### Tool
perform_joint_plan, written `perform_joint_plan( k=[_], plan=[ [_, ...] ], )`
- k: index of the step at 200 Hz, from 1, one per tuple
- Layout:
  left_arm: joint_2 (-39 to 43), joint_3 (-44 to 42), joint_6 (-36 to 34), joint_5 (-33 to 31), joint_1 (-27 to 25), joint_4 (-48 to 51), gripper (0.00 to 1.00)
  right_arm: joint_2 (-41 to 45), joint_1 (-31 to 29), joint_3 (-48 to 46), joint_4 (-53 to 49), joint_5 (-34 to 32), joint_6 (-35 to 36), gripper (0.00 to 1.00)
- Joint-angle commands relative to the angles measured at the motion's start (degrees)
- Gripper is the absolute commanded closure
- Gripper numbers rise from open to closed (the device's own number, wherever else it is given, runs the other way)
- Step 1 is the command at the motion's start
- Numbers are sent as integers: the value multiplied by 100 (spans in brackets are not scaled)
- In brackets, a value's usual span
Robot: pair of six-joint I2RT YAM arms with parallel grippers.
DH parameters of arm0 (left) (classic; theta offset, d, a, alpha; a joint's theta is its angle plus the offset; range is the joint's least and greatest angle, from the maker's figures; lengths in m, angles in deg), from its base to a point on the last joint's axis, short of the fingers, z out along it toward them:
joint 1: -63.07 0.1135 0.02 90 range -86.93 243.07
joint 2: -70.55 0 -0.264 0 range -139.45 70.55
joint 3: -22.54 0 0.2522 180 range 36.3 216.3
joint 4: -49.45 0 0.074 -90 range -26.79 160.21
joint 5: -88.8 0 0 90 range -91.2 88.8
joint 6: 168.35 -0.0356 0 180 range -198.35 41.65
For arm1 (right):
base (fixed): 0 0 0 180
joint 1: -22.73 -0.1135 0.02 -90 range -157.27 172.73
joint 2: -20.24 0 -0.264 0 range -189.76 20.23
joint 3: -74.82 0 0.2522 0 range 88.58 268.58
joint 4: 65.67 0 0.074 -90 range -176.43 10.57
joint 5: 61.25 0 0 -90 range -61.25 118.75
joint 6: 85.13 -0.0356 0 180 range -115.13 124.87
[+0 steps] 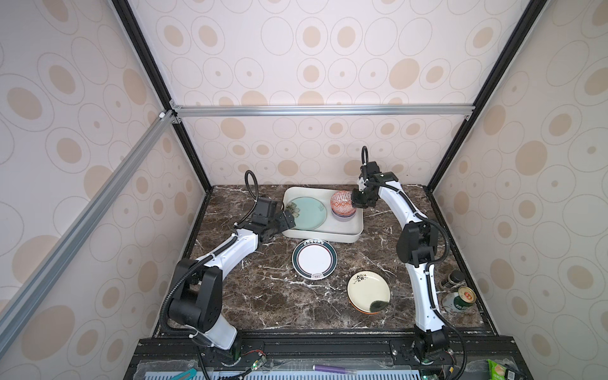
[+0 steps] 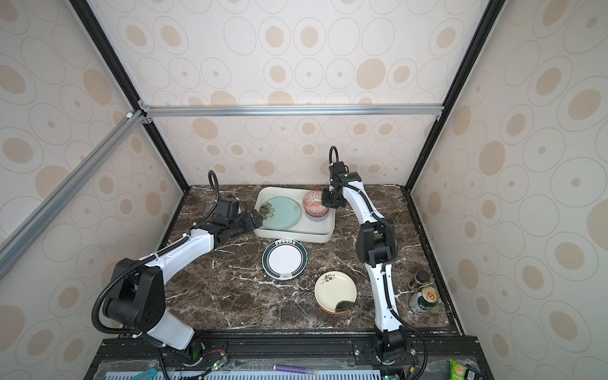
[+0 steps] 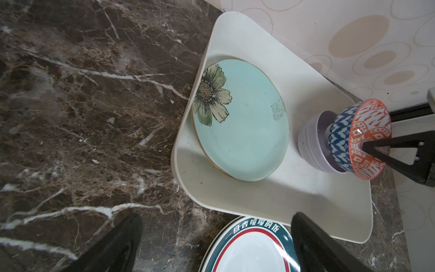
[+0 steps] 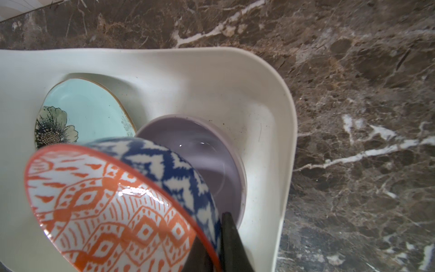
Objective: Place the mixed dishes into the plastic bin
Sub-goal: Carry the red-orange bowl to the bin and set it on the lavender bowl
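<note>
Nearest the arm bases, toward the right, the cream floral plate lies on the marble tabletop. It is stacked on an orange plate, of which only a thin edge shows. Further right, by the table's edge, a green drink can stands just in front of a small dark jar. Behind the cream plate, near the middle, the white plate with a dark-green rim sits flat, just in front of the near wall of the plastic bin.

The bin lies toward the back of the table, and 3 dishes are inside its walls. The pale teal plate lies flat in the left half, with its painted flower toward the left wall. The left gripper hovers at the bin's left side beside that flower, jaws spread wide and holding nothing.

In the right half stands the lavender bowl. The patterned bowl – orange-red and white inside, blue and white outside – is tilted, with its lower part down inside the lavender bowl. Whether the 2 bowls touch cannot be told. The right gripper is clamped on the patterned bowl's rim, with 1 of its fingers on the outside wall and the other inside.
</note>
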Motion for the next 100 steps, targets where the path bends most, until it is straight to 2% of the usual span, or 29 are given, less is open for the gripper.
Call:
perform_joint_plan(
  k=[1, 41, 80, 100],
  plan=[
    [-145, 358, -165, 40, 33, -60, 1, -80, 36, 260, 11, 55, 66, 89],
    [-287, 351, -165, 84, 33, -122, 1, -147, 36, 130, 8, 125, 80, 85],
    [-296, 270, -167, 209, 34, -253, 1, -70, 36, -1, -13, 169, 167, 60],
    [-287, 233, -141, 290, 34, -315, 1, 46, 31, -79, -45, 82, 202, 56]
  ],
)
